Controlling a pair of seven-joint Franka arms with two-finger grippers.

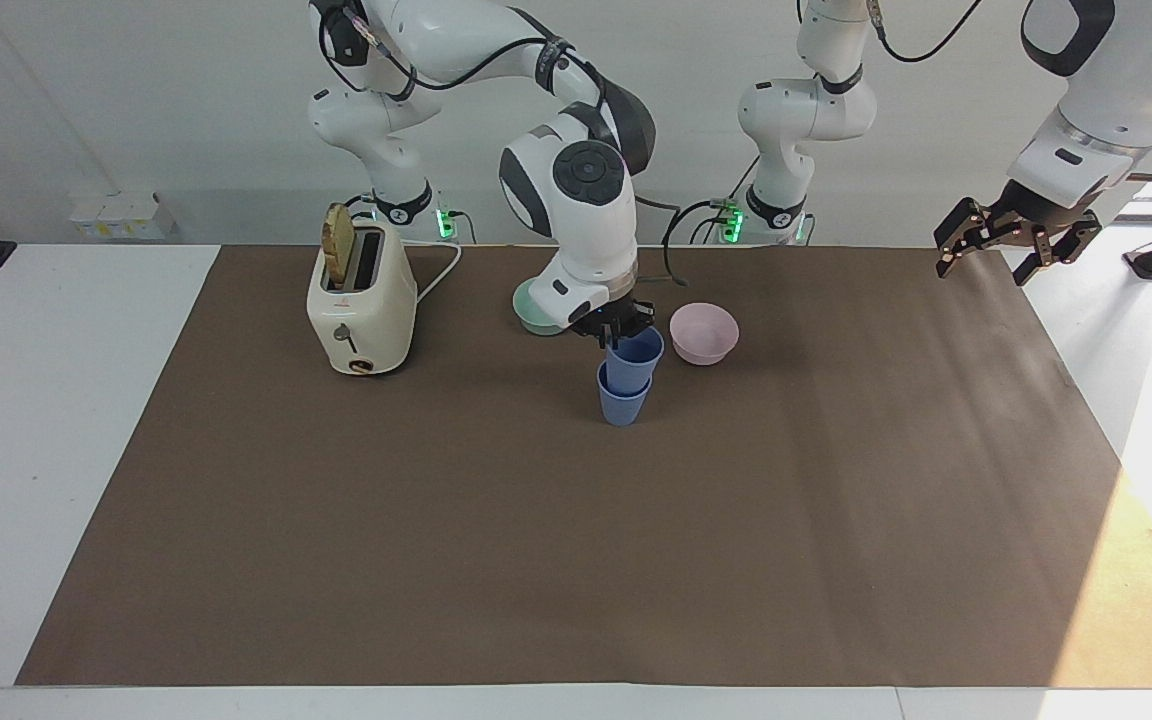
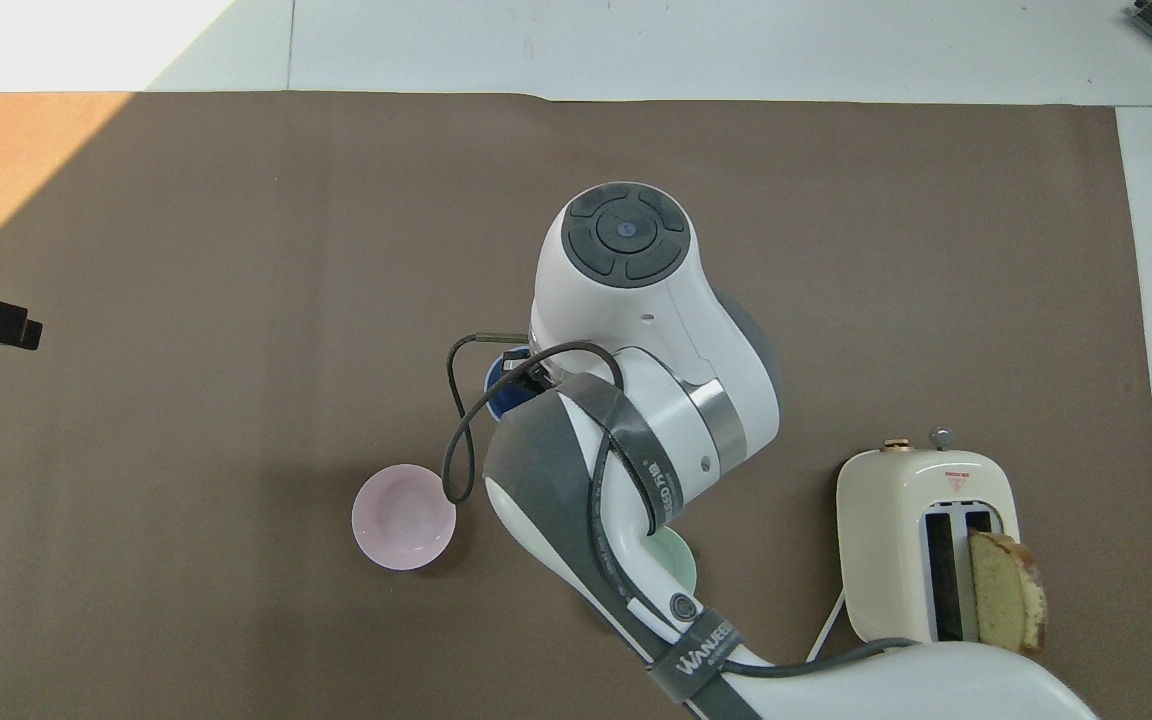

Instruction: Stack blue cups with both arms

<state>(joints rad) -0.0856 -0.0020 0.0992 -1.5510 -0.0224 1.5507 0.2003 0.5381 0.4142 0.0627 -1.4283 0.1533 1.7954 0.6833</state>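
Observation:
Two blue cups stand nested in the middle of the brown mat. The lower blue cup point(image 1: 623, 402) rests on the mat, and the upper blue cup point(image 1: 635, 362) sits partly inside it, leaning a little. My right gripper point(image 1: 622, 327) is starting to open at the upper cup's rim, on the side nearer to the robots. In the overhead view the right arm covers most of the cups, and only a blue sliver of the upper cup point(image 2: 499, 396) shows. My left gripper point(image 1: 1016, 245) is open and empty. It waits in the air over the mat's edge at the left arm's end of the table.
A pink bowl point(image 1: 704, 333) stands beside the cups, toward the left arm's end. A mint-green bowl point(image 1: 534, 316) sits nearer to the robots, partly hidden by the right arm. A cream toaster point(image 1: 361, 302) with a slice of bread stands toward the right arm's end.

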